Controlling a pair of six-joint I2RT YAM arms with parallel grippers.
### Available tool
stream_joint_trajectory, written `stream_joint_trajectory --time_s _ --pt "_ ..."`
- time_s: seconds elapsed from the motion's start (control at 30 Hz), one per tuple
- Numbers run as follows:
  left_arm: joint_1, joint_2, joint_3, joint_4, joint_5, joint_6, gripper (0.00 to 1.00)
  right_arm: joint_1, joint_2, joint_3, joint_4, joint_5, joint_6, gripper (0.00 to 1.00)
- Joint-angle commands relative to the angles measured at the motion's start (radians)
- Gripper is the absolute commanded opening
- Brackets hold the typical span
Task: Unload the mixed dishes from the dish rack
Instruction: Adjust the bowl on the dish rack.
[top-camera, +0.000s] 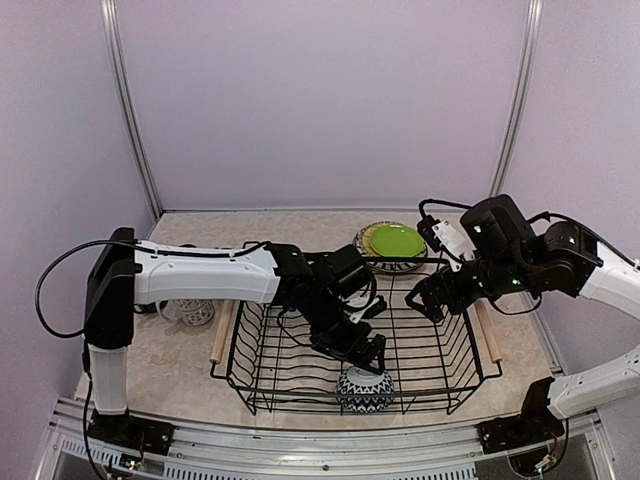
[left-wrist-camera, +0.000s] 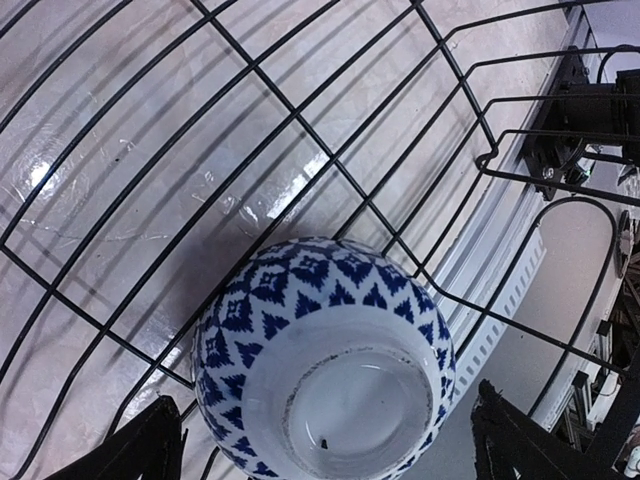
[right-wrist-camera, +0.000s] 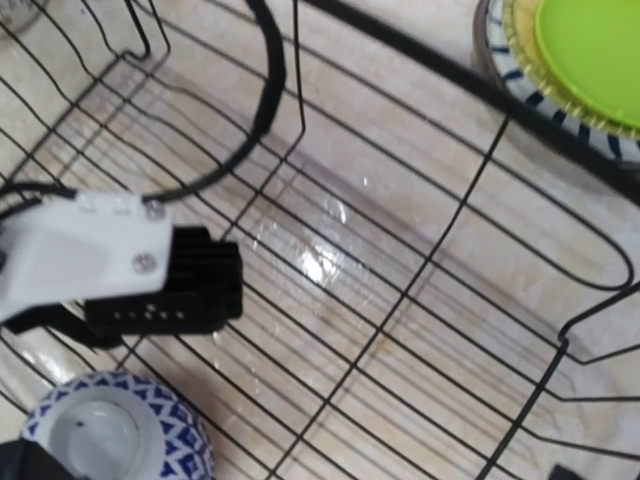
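Since only the blue-white patterned bowl (left-wrist-camera: 325, 380) is left inside the dish rack (top-camera: 430, 350), you are on what looks like the last pick of the unloading. The bowl sits upside down against the rack's near wall, about midway along it. Your left gripper (top-camera: 362, 355) hangs right over it with its fingers (left-wrist-camera: 135, 450) spread wide, one on each side of the bowl and not touching it; it holds nothing.

Your right gripper (top-camera: 435, 298) hovers above the rack's far right corner. It carries nothing, and its tips just show at opposite bottom corners of the wrist view, so it looks wide open too.

The lime-green plate (top-camera: 395, 240) already lies on a stack outside the rack, just past that far right corner.

Next, you would likely lower the left fingers around the bowl's rounded wall and close. The glazed curve may slip, so grip low. Lift straight up so the bowl clears the near wall's wires before you carry it out.
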Motion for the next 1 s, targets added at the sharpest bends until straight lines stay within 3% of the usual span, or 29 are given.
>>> stream_joint_trajectory --time_s 0.0,0.33,0.57,0.97 --pt "-0.002 0.017 -0.020 -0.002 -0.011 0.021 0.96 -0.008 0.015 -0.021 -0.021 -0.010 -0.006 0.96" --pt "0.000 0.037 -0.033 -0.029 -0.065 0.030 0.93 -0.009 0.010 -0.035 -0.049 -0.021 -0.024 0.96" --pt "0.034 0.029 -0.058 -0.040 -0.096 0.002 0.74 -0.007 0.049 -0.066 -0.063 -0.147 -0.048 0.96" --pt "0.070 0.002 -0.063 -0.055 -0.154 -0.035 0.64 -0.004 0.085 -0.121 0.069 -0.335 -0.056 0.86"
